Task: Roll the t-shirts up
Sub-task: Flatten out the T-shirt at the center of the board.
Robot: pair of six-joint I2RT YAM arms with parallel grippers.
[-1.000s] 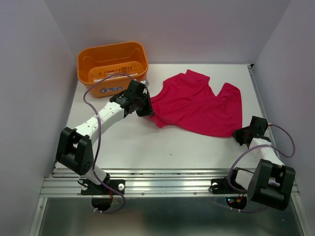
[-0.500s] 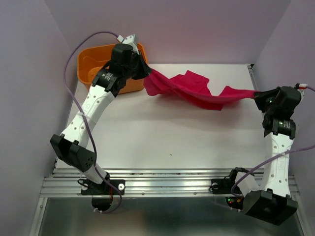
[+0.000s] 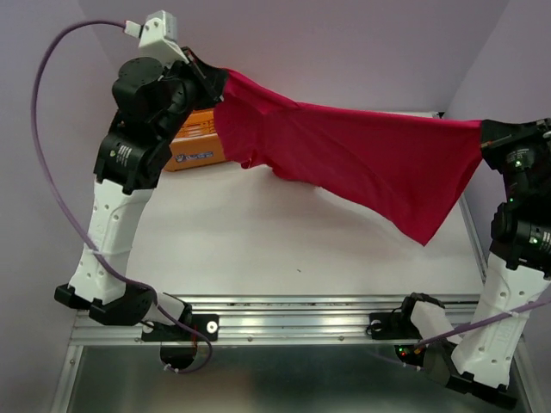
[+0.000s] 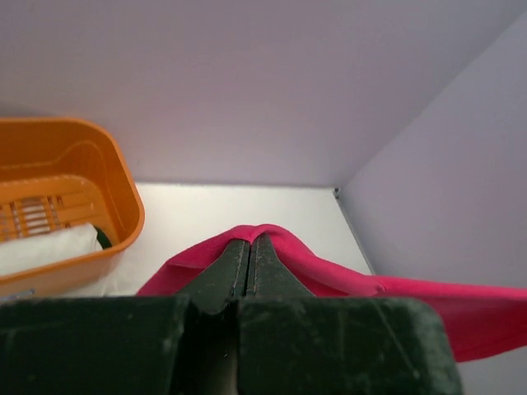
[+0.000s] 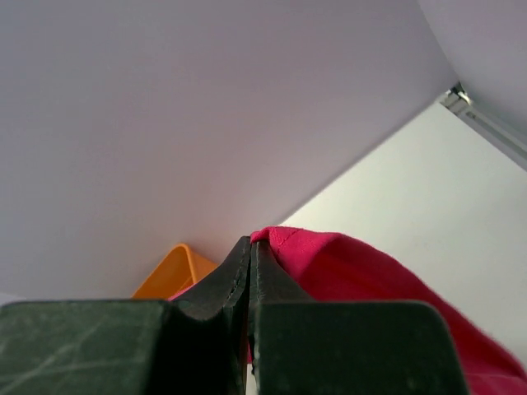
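A plain crimson-pink t-shirt hangs stretched in the air between my two grippers, well above the table. My left gripper is raised high at the back left and is shut on one edge of the shirt. My right gripper is raised at the right and is shut on the opposite edge. The cloth sags between them, and its lowest corner hangs toward the right front.
An orange basket stands at the back left, partly hidden behind my left arm; in the left wrist view it holds something white. The white table lies under the shirt. Lilac walls close in at the back and both sides.
Both arms have risen steeply, lifting the shirt off the table. It went from lying spread out flat to a sheet stretched in the air between the two grippers.
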